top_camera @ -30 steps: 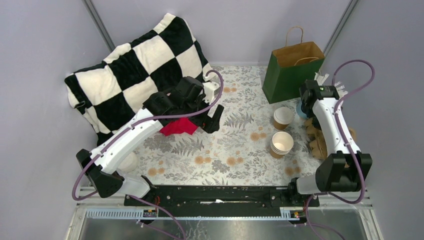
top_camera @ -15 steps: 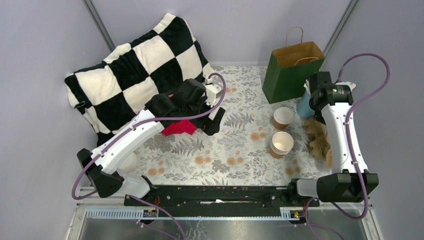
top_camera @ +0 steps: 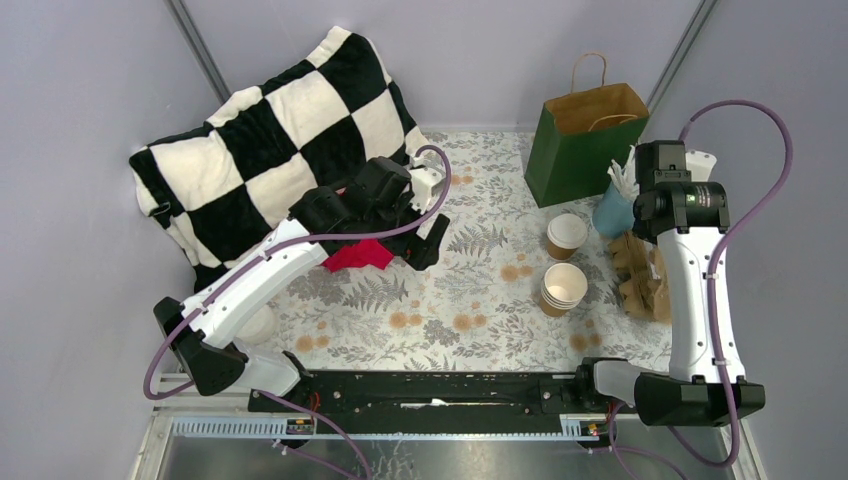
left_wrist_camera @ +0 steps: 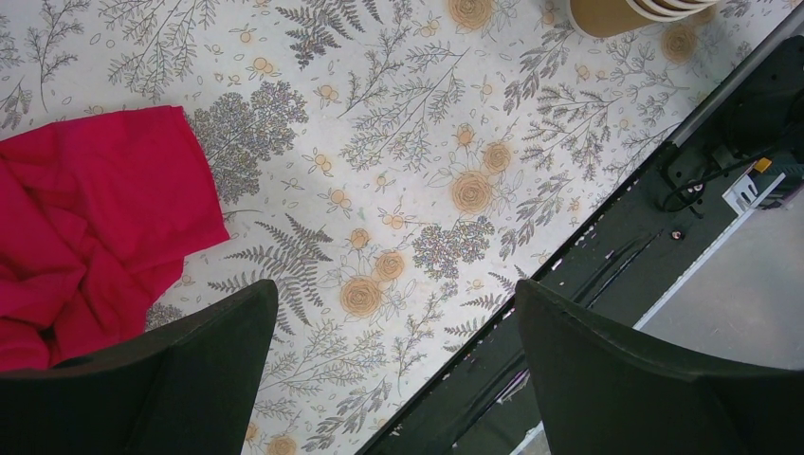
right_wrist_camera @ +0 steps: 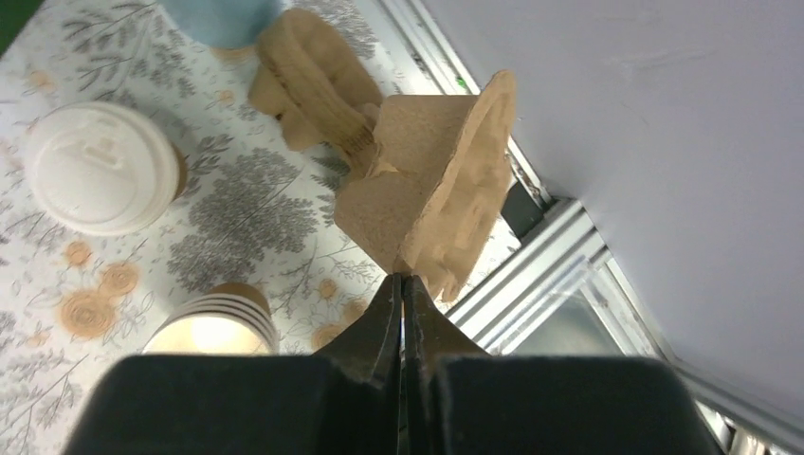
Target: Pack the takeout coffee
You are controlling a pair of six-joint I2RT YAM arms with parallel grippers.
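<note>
Left arm [top_camera: 255, 280] and right arm [top_camera: 700, 290]: long white links, black joint housings, black base blocks far back from fingers. Purple cable [top_camera: 735, 104] looped out behind each wrist, ran back along links. Left gripper [left_wrist_camera: 393, 294]: broad matte black fingers, rounded edges. Right gripper [right_wrist_camera: 401, 278]: black fingers tapered to thin tips, boxy black body behind.

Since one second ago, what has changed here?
The right arm rose and its wrist shifted right, away from the green paper bag; the right gripper pinches the molded brown cardboard cup carrier. The left arm, white-lidded brown paper cup and lidless cup stack stayed put.
</note>
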